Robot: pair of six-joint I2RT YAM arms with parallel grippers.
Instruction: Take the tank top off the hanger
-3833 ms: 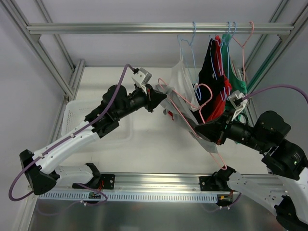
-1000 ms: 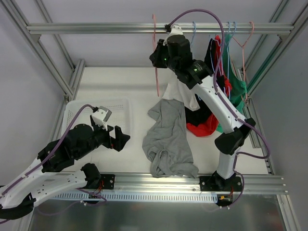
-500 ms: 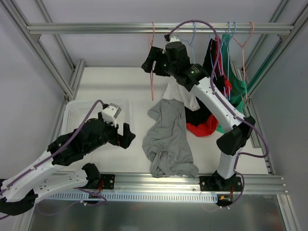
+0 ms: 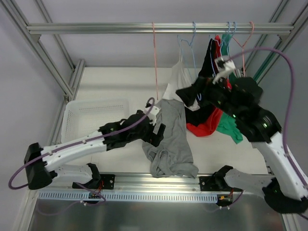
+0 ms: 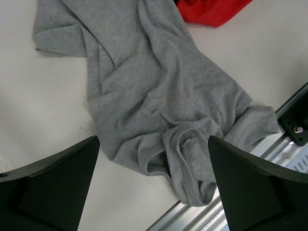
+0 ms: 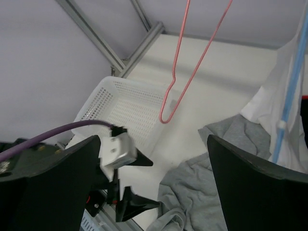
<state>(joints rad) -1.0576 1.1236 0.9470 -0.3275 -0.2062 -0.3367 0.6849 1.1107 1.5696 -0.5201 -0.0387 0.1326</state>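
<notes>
Framing the white table (image 4: pixel 113 83), aluminium rails (image 4: pixel 96 28) enclose the grey tank top (image 4: pixel 169 139).

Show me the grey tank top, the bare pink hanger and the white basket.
grey tank top (image 4: pixel 169 137), top external view, middle of the cloth.
bare pink hanger (image 6: pixel 164 120), right wrist view, its lower bend.
white basket (image 4: pixel 94 118), top external view, its mesh floor.

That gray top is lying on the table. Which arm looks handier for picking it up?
Left. The left pincer hangs open right over the gray top, with the white basket close by. The right pincer is up by the hanging clothes.
</notes>
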